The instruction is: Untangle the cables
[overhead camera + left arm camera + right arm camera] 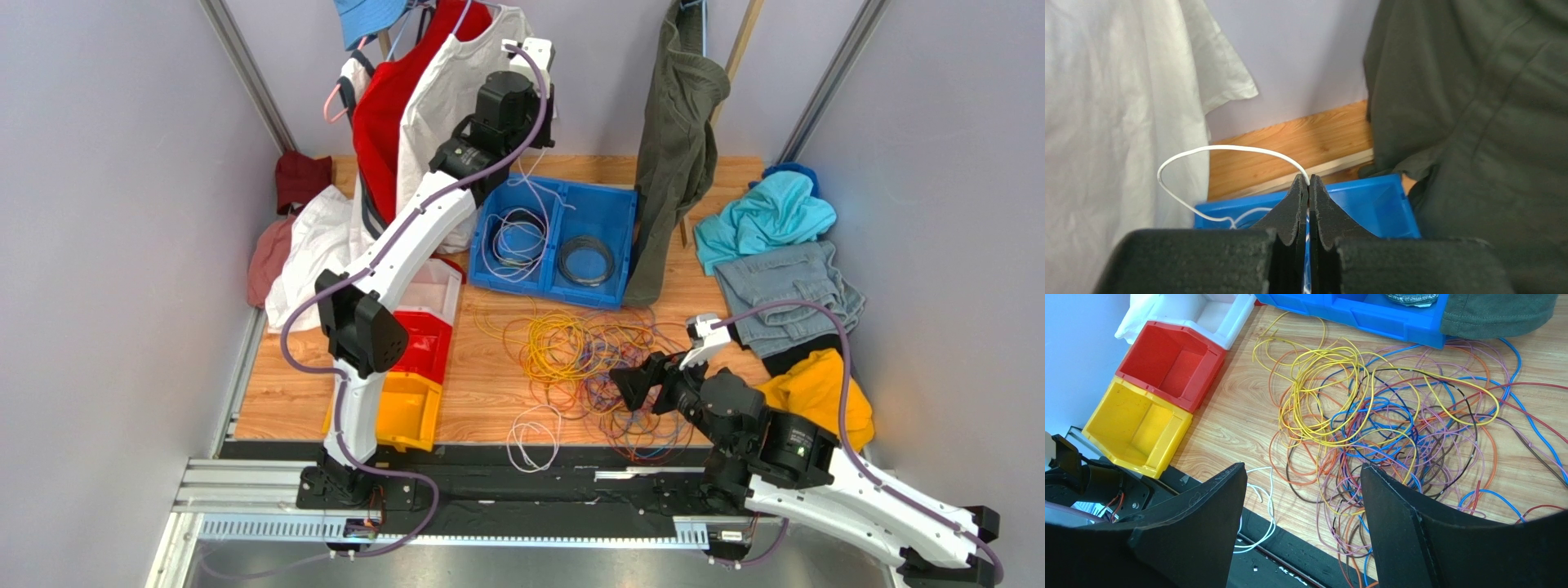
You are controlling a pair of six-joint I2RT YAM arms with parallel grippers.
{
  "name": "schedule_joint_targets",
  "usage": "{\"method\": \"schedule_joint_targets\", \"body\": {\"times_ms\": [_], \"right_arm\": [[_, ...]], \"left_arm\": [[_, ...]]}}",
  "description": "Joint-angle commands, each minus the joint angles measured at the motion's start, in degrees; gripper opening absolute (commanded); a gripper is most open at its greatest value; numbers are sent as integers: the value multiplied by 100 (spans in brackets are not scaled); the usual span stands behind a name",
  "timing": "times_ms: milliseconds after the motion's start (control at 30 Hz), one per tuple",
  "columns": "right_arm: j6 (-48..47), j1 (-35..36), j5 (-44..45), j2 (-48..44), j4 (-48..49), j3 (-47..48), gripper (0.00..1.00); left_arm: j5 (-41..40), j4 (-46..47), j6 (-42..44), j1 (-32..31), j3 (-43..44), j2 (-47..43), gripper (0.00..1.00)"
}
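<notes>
Two black fingers (1295, 211) of the left gripper (1309, 182) sit right by its camera. They are pressed tight together with a thin white cable (1229, 147) pinched between them. That cable loops up and round, then drops into the blue bin (1364, 197) below. From above, it looks to hang into the bin's left half, where a white coil (515, 239) already lies.

So the job right now seems to be putting this white cable away. To do it well, the arm should go down slowly over the left half. That way the wire folds onto the coil and does not spill over the wall or catch on the white cloth (1106, 122) beside it. Only then should the fingers let go.

The right gripper (1303, 471) is spread wide and holds nothing. It hangs over the right-hand part of the cables (1364, 416). They lie in a big messy heap of yellow, blue, purple and orange strands on the wooden table (1223, 435), between the blue bin and the near edge.
</notes>
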Motion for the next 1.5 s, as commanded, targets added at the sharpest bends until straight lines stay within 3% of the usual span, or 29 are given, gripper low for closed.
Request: {"method": "schedule_joint_targets", "body": {"times_ms": [0,267,467,800,1067,1100,1133,1167,1233,1267,1467], "right_arm": [[-97,12,115,78,146,1,72],[-106,12,97,52,173,-35,72],[-71,13,88,43,208,-96,72],[-53,21,88,-10,190,-149,72],[-53,21,62,17,287,-210,72],[-53,13,71,26,278,-202,72],[-53,21,62,26,278,-193,72],[-53,13,71,26,269,-184,72],[-62,13,62,17,278,-184,72],[-53,21,53,17,287,-184,72],[-9,12,-8,26,331,-210,72]], "left_arm": [[-613,478,421,29,-267,-177,0],[-1318,468,738,73,-795,-529,0],[-958,162,606,82,-576,-126,0],[-405,442,-184,82,-1682,-2,0],[-8,135,-370,91,-1851,130,0],[-17,65,-361,91,-1798,147,7],[-35,-110,-369,91,-1736,174,26],[-96,-172,-370,99,-1657,148,53],[-192,-217,-387,99,-1657,-53,73],[-297,-199,-396,99,-1718,-159,99],[-449,-164,-430,99,-2051,-1020,99]]}}
